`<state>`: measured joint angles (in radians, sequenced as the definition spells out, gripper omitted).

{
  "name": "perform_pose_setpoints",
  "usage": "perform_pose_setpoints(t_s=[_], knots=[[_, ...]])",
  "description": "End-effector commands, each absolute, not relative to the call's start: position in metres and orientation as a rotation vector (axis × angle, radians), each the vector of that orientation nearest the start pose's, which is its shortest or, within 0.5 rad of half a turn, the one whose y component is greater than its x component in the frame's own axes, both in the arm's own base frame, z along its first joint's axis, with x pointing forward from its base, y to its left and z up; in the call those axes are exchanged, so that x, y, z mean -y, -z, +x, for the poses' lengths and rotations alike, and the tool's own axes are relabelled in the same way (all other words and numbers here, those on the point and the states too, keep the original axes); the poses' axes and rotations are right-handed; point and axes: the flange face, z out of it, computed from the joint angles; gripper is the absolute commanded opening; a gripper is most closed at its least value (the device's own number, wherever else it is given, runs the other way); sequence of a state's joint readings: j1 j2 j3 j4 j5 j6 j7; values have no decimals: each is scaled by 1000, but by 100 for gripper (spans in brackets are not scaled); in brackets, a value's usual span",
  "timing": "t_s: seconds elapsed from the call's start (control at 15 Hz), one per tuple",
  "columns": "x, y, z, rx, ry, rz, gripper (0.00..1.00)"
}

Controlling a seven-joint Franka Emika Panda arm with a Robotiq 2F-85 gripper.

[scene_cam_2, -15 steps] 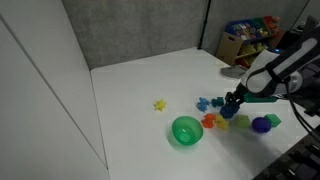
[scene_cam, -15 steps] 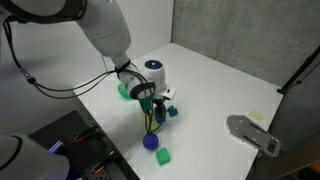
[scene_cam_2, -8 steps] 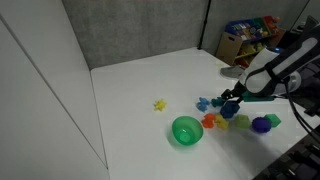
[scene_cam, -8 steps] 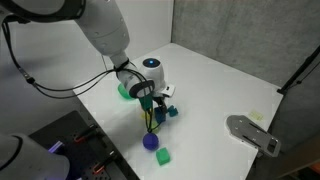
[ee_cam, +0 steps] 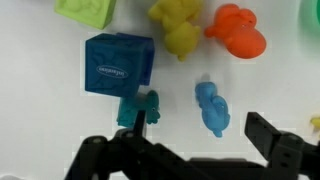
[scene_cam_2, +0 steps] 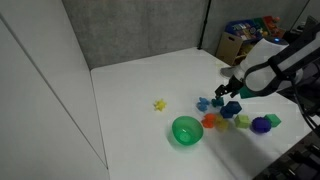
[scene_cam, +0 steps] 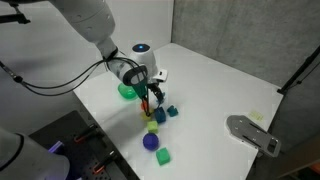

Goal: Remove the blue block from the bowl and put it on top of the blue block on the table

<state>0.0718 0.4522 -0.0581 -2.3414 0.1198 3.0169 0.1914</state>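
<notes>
Wrist view, read left to right. The fingers (ee_cam: pixel 272 135) are spread wide with nothing between them, and they hang above the desk (ee_cam: pixel 40 110) clear of every toy. Far ahead, past the frame-left finger: the corner of a green block (ee_cam: pixel 88 10). Ahead of that same finger: the blue cube (ee_cam: pixel 118 65), on top of another blue block, top face bare, nothing stacked on it. Just short of the cube and closest to the frame-left finger: a small teal piece (ee_cam: pixel 138 108), at the cube's near edge; touching or not, cannot tell. Far ahead, centre: a yellow toy (ee_cam: pixel 177 25). Ahead of the gap, near its middle: a light-blue piece (ee_cam: pixel 210 105), lying on the desk apart from the cube. Its long axis points away from the fingers, so it runs across the line on which they close. Far ahead toward the frame-right finger: an orange toy (ee_cam: pixel 238 30). In an exterior view the bowl (scene_cam_2: pixel 175 133) sits well off from the fingers with toys between. No block shows in it, though the inside is small and hard to read. Judgement: if the blue cube is the block to be stacked, it is out of the bowl and on the other blue block. The light-blue piece lies straight ahead of the gap with its narrow width across it, and the cube is offset toward the frame-left finger.
</notes>
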Motion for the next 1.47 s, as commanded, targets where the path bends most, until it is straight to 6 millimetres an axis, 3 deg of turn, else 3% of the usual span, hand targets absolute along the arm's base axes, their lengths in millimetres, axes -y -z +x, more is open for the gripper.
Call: perform_pose_setpoints(t_s=[0.0,0.4,0.87,1.13,1.4], knots=[[-10,-197,513,-352,337,-3087,100],[-36,-235,494,-198,147,-3092,100],[-49,-278,472,-5,-265,-2962,100],[-52,-311,452,-24,-421,-3003,100],[-57,-350,434,-65,-468,-3077,100]])
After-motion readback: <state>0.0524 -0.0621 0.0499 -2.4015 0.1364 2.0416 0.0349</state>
